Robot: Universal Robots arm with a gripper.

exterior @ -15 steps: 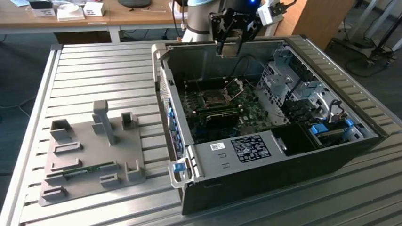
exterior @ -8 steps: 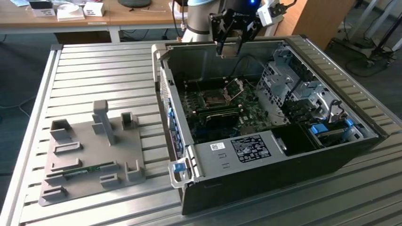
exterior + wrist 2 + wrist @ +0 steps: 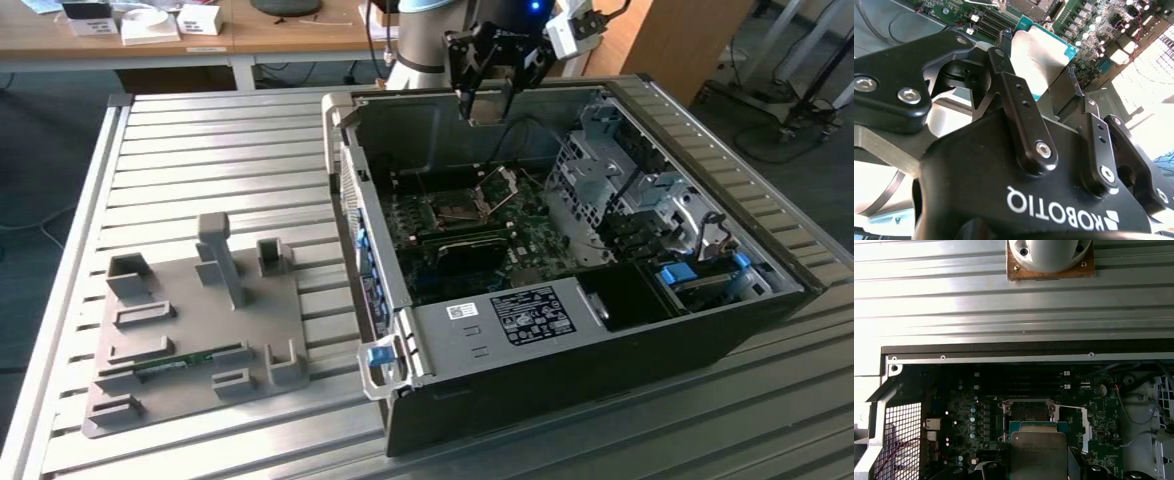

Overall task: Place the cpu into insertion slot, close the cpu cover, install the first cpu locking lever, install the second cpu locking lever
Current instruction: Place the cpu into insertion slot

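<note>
Gripping the cpu [image 3: 1040, 52] by two opposite edges, our gripper's [image 3: 1036, 67] fingers [image 3: 1021, 105] are clamped on it, and we hang over the open computer case [image 3: 400, 340]. The insertion slot [image 3: 1028, 412] sits on the green board [image 3: 541, 235] well below the fingertips, apart from the chip, with the cpu cover [image 3: 503, 183] tilted up beside it.

Quantities: one gripper [image 3: 489, 116]; one cpu [image 3: 1038, 452] clamped between its fingers; one insertion slot [image 3: 1029, 413] below the gripper; one cpu cover [image 3: 505, 187]; one open computer case [image 3: 561, 372]; one grey fixture plate [image 3: 187, 322] well apart from the gripper.
</note>
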